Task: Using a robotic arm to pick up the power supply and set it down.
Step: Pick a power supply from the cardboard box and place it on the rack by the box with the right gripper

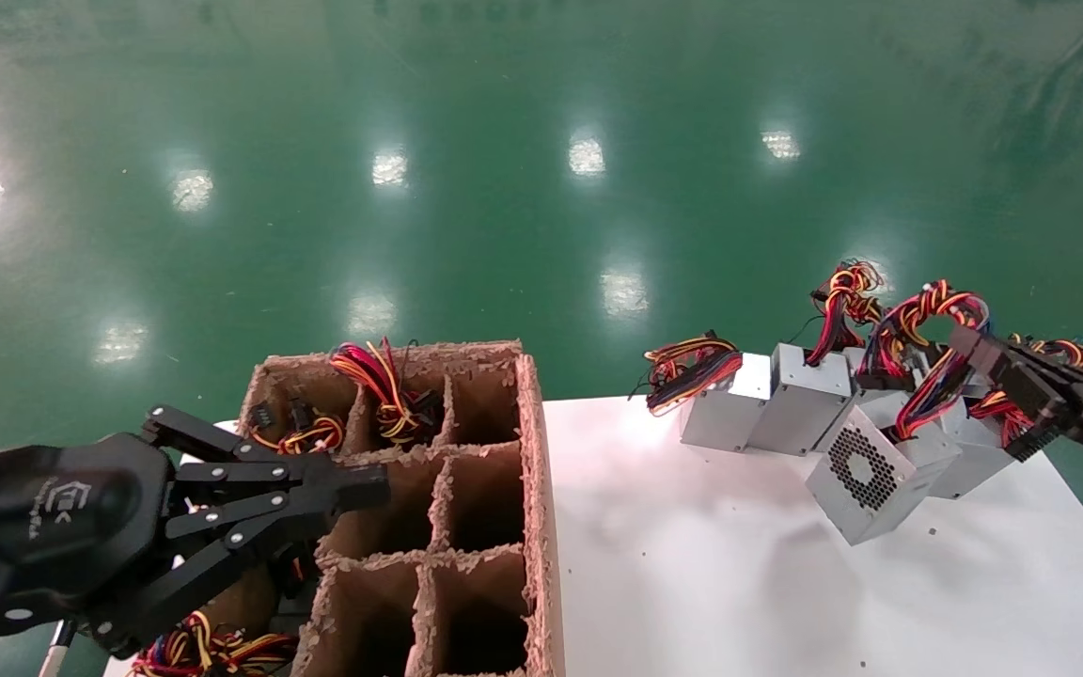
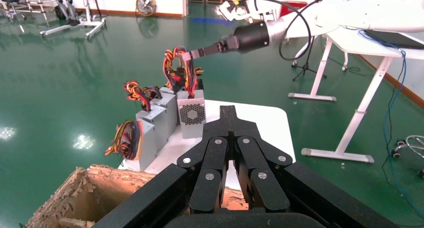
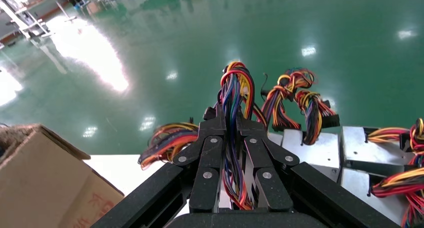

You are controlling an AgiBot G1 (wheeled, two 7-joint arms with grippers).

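1. While the right gripper (image 1: 965,353) hangs over the far right side of the white table (image 1: 711,564), its black fingers are squeezed together on the looped wire bundle (image 3: 235,133) of the power supply (image 1: 880,470).
2. That silver box hangs right under the gripper, down and a bit toward the middle of the table. It is tilted, with its round vent holes facing the robot. From the head view its low corner looks just off the table or barely on it; I cannot tell which.
3. The wire bundle runs up from the box top to the fingers, so the long line of the load goes from the gripper down to the box.
4. I think the box is being carried by its wires, so it could swing or slip. The next move likely needs a slow drop until the box sits flat.
5. The right arm is much nearer. The left gripper (image 1: 353,489) is well apart, over the cardboard divider box (image 1: 532,451), with its fingers pressed together and nothing in them.
6. I count about four other silver power supplies (image 1: 767,404) in a row behind the hanging one, each with wires.
7. The cardboard box shows about six cells in the head view, and two far ones hold wires (image 1: 382,381).
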